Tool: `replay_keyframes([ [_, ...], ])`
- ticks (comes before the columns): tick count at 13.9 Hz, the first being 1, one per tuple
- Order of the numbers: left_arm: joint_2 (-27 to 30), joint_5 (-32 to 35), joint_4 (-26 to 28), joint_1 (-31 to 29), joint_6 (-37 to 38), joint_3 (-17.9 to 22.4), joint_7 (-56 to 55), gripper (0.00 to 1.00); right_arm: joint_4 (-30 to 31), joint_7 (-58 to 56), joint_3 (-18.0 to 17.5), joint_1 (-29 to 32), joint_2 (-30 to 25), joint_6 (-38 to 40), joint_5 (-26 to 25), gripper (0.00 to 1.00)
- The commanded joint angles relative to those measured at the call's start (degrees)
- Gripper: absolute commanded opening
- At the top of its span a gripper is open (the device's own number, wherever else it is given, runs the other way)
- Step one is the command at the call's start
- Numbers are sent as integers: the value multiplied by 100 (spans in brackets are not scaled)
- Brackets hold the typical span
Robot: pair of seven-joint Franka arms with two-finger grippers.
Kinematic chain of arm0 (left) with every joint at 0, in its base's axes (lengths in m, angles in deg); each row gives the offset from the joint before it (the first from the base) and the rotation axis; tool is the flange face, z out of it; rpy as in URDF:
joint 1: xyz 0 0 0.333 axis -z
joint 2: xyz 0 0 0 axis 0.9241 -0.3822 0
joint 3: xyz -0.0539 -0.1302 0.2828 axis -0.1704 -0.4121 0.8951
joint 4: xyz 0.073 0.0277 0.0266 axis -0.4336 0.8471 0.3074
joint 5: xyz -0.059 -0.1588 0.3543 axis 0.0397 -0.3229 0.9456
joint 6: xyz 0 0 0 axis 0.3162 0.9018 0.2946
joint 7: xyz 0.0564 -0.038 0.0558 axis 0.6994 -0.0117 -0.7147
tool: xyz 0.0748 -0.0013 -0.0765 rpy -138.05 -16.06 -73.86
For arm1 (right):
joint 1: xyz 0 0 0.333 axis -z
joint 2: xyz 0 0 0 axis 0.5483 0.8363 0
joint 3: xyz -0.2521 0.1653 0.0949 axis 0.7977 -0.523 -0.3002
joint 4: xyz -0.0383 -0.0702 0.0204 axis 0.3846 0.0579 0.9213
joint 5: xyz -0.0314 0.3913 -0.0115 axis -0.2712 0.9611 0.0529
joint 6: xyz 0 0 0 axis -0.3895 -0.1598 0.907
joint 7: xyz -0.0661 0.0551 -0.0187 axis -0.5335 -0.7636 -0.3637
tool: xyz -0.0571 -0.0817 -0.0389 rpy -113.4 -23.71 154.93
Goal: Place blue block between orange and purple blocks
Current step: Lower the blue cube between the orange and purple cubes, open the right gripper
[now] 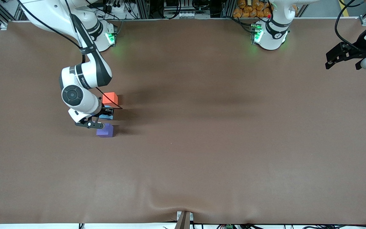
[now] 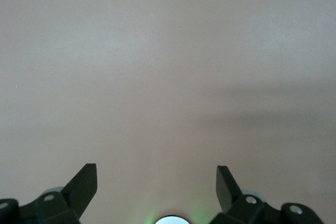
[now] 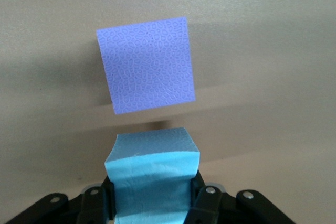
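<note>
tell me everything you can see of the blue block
The blue block is a small light sky-blue cube of matte, foam-like material, its sides squeezed in slightly. The right gripper is shut on it, between the orange block and the purple block. Whether it rests on the table cannot be told.

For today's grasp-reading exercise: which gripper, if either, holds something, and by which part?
The right gripper holds the small sky-blue matte cube, jaws shut on two opposite side faces. The left gripper, open, holds nothing and waits.
</note>
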Motion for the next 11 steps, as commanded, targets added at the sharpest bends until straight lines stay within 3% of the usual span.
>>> replay_keyframes([
  [1,-21,-52,-102,-43,53,-25,-34,100,195,-137,-88,98,17,-275,70,13],
  [11,-12,-78,-119,-52,53,-17,19,100,212,-137,-88,80,237,-582,70,17],
])
